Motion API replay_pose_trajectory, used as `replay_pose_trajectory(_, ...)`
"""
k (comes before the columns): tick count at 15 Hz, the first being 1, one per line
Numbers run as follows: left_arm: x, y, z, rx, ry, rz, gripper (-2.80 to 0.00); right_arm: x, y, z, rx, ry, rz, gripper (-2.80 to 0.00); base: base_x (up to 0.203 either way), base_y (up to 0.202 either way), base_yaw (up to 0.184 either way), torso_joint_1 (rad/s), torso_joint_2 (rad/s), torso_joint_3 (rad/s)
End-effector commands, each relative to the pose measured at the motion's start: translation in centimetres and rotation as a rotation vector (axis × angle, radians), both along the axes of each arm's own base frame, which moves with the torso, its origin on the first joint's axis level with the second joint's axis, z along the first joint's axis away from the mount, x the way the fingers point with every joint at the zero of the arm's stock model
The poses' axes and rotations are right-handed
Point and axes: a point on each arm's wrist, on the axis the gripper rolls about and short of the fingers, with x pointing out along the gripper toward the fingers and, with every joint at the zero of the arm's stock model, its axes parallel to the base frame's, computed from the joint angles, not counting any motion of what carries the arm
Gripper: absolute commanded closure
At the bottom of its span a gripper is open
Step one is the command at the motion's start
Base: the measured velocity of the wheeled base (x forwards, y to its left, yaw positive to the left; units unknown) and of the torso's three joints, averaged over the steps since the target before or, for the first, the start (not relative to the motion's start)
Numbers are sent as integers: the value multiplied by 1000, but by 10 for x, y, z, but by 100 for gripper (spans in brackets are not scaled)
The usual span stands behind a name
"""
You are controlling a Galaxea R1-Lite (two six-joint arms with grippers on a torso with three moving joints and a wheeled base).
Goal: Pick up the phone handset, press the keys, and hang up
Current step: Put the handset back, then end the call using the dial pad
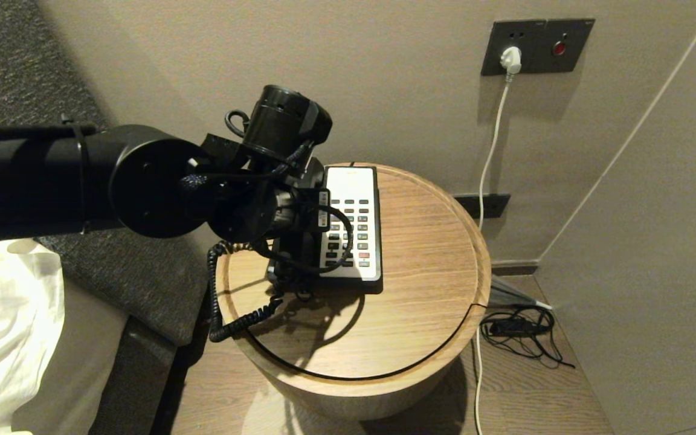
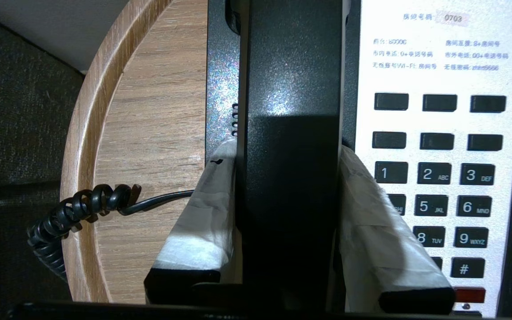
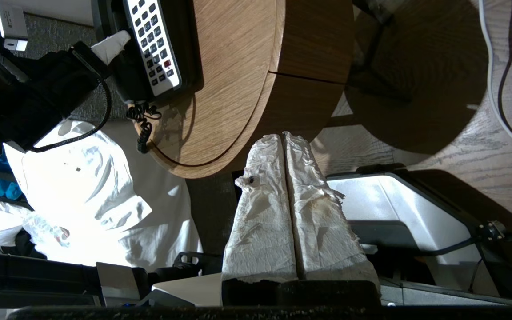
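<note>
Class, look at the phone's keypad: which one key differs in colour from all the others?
The red key in the keypad's second row from the bottom, just below the # key. Every other key on the phone is black; this alone is red.

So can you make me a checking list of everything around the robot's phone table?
Surface: round wooden table, phone on it.
Job's things: handset lies in the phone base, keypad uncovered.
Clutter: nothing seen on the table.
Grippers: left gripper has its fingers on both sides of the handset; right gripper shut, parked low beside the table.
Cables: coiled cord hangs off the table edge; white cable runs to the wall socket; black cable bundle on the floor.
Surroundings: white bedding on the left.
</note>
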Motion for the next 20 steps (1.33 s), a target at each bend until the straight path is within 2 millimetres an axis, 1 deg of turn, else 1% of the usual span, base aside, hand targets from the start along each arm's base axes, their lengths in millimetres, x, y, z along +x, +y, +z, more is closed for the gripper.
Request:
replay_pose_trajectory(1, 1, 0, -2, 2, 3, 6, 0, 1, 0, -2, 0, 12, -1, 0, 0, 0, 0, 0, 0, 0)
replay_pose_trajectory(2, 1, 0, -2, 3, 2, 8, -280, 1, 0, -3, -1, 14, -1, 0, 0, 0, 0, 0, 0, 0)
replay_pose_trajectory(8, -1, 1, 8, -26, -28, 18, -280, 4, 2, -5, 5, -3, 0, 0, 0, 0, 0, 0, 0, 0)
replay_pose_trajectory(13, -18, 15, 24, -50, -51, 13, -280, 4, 2, -8, -8, 2, 4, 0, 0, 0, 0, 0, 0, 0)
replay_pose_trajectory(14, -24, 20, 27, -55, -54, 12, 0, 4, 2, -8, -13, -2, 7, 0, 0, 0, 0, 0, 0, 0)
replay_pose_trajectory(15, -33, 28, 31, -60, -59, 12, 0, 3, 1, -9, -30, -11, 15, 0, 0, 0, 0, 0, 0, 0)
replay_pose_trajectory(17, -57, 50, 36, -66, -66, 13, 0, 1, 1, -19, -58, 6, 24, 0, 0, 0, 0, 0, 0, 0)
replay_pose_trajectory(19, -88, 76, 39, -85, -73, -5, 0, -3, -1, -32, -74, 34, 27, 0, 0, 0, 0, 0, 0, 0)
replay_pose_trajectory(20, -103, 89, 37, -92, -69, -21, 0, -6, -2, -35, -77, 41, 25, 0, 0, 0, 0, 0, 0, 0)
